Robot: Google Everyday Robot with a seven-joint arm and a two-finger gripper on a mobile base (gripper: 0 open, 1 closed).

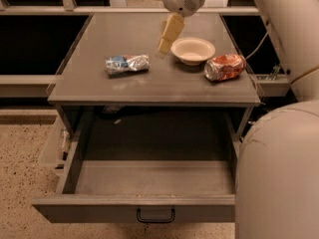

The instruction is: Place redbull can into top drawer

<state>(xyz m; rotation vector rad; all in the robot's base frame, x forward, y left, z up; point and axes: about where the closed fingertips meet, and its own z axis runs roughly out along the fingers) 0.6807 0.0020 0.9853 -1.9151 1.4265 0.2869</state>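
The redbull can [127, 63] is a dented silver and blue can lying on its side on the grey table top [109, 91], left of centre. The top drawer [149, 183] is pulled wide open below the table, with nothing in it, its small black handle [155, 216] at the front. My gripper [167, 34] hangs from above over the table's middle, to the right of and behind the redbull can and just left of the bowl. It holds nothing that I can see.
A cream bowl [193, 50] stands on the table right of centre. An orange-red can [225, 67] lies on its side near the right edge. My arm's large pale body [279, 173] fills the lower right. Dark shelving runs behind.
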